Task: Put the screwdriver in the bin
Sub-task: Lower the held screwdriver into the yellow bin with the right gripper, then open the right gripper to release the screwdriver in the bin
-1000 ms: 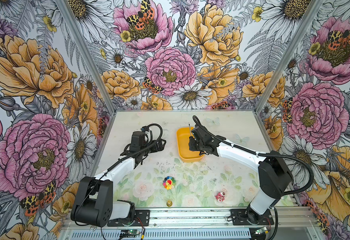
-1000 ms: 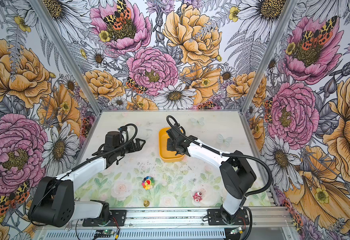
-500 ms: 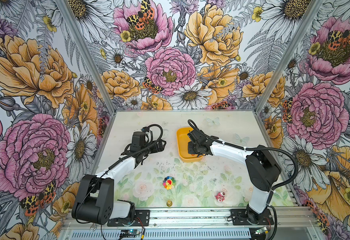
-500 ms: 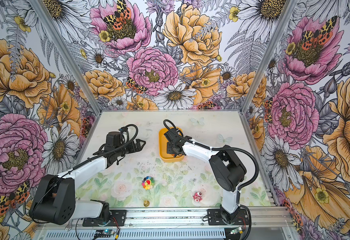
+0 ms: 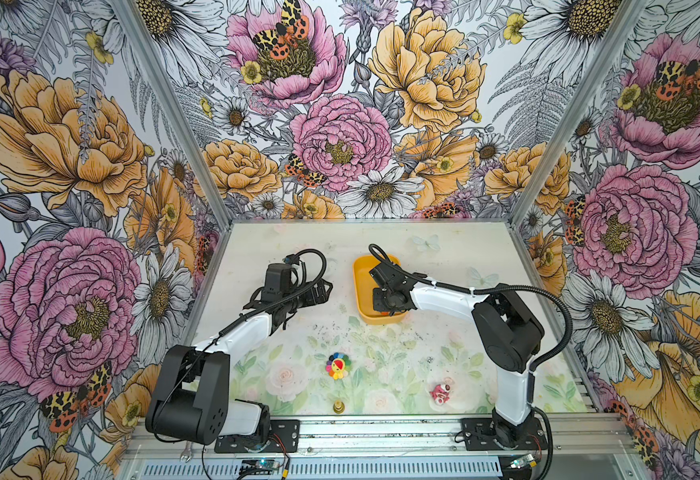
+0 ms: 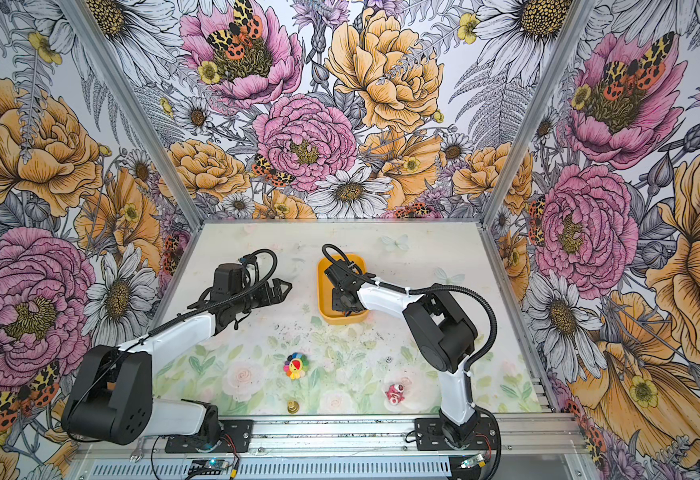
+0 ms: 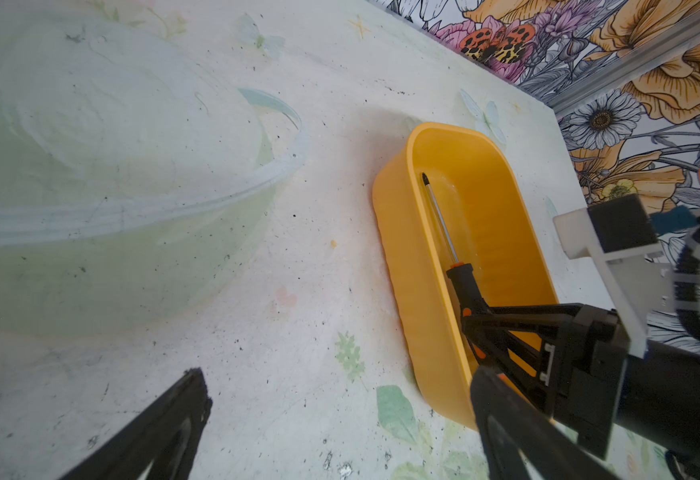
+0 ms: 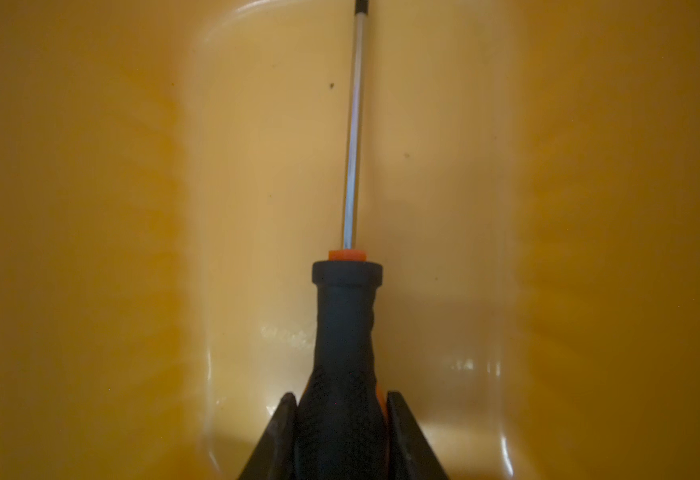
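**A:** What has changed for us in the last second?

**B:** We have swung the right arm down into the bin (image 7: 398, 232). A second ago the shaft stood up above the rim. Now the screwdriver (image 7: 444, 224) lies lengthwise between the yellow walls, with its tip toward the far end.

**A:** Do we still have hold of it?

**B:** Yes. In the right wrist view the right jaws are clamped narrow on the black handle (image 8: 346, 332). The left jaws stand wide open and empty above the desk (image 7: 257, 332), beside the bin, where they were before.

**A:** Where does that leave us?

**B:** We judge the carrying done and only the release left. We cannot tell whether the shaft already touches the floor of the bin. Either way, any drop looks small.
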